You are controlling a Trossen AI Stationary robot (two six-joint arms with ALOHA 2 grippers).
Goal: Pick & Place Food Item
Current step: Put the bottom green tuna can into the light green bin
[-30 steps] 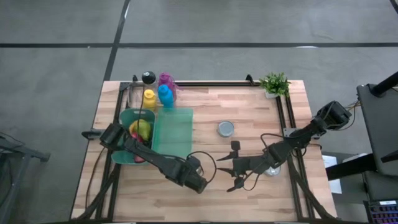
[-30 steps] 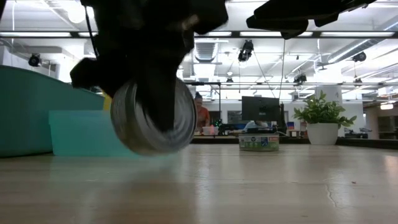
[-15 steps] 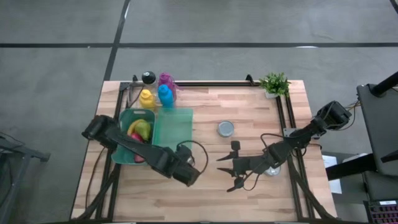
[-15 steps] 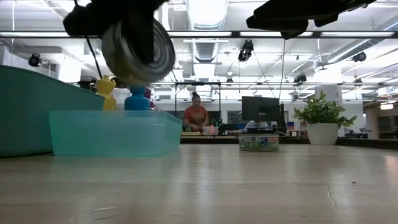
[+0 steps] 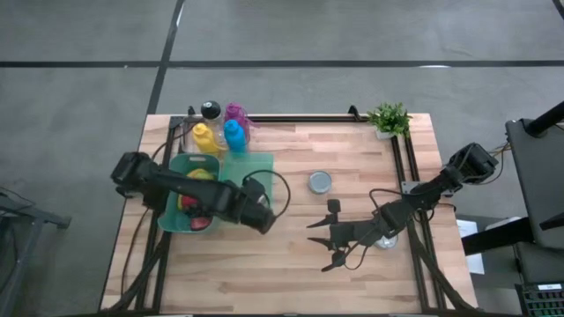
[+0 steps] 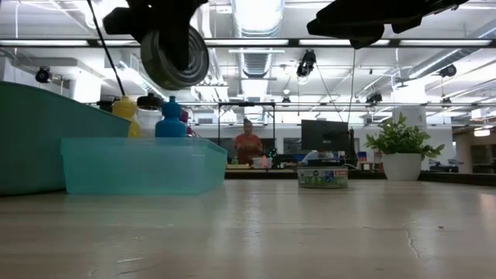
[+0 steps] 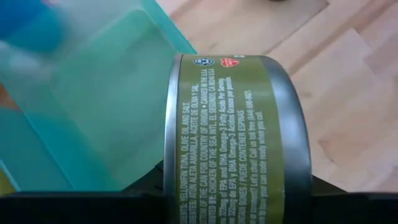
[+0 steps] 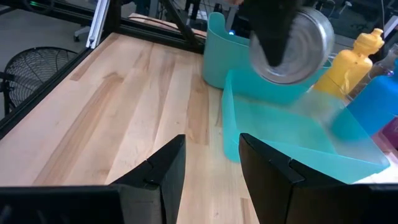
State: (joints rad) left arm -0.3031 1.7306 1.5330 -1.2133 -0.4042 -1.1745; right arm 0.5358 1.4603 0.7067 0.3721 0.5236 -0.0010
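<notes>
Overhead, the left gripper (image 5: pixel 258 214) hangs over the near right corner of the clear teal tray (image 5: pixel 249 173), which lies beside a teal basket (image 5: pixel 176 220) holding fruit; the held can is hidden under the wrist from this angle. Farther right, the right gripper (image 5: pixel 322 242) waits well above the bare wooden table (image 5: pixel 352 158), its fingers part open around nothing, with a second can (image 5: pixel 321 182) standing upright near the table's middle and a small potted plant (image 5: pixel 389 119) at the far right corner. Bottles (image 5: pixel 224 134) cluster behind the tray. From table height, the tin can (image 6: pixel 175 57) shows in the air, turned on its side and well above the tray (image 6: pixel 143 165), clamped by the left gripper (image 6: pixel 172 31); the second can (image 6: pixel 322 177) and the plant (image 6: pixel 401 147) sit farther back. At the left wrist, the can (image 7: pixel 233 140) fills the frame, its olive-green label readable, pinched between the jaws with the tray (image 7: pixel 93 99) below it. At the right wrist, the two fingers (image 8: pixel 161 171) stand close, and beyond them the can (image 8: pixel 295 46) hangs over the tray (image 8: pixel 292 137).
</notes>
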